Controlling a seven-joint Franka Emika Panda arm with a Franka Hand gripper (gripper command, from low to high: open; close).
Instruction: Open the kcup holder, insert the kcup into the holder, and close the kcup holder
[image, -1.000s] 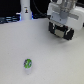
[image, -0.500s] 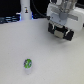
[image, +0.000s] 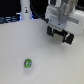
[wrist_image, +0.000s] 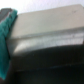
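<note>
You see the kcup (image: 28, 64), tiny, white, green-blue foil top, upright on the pale surface, well apart from the black kcup holder (image: 61, 36).

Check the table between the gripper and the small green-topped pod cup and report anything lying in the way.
Nothing visible lies between them. In the exterior view the gripper sits at the dark boxy holder toward that view's right, and the small white pod cup with a green and blue top stands alone on the bare white table.
</note>
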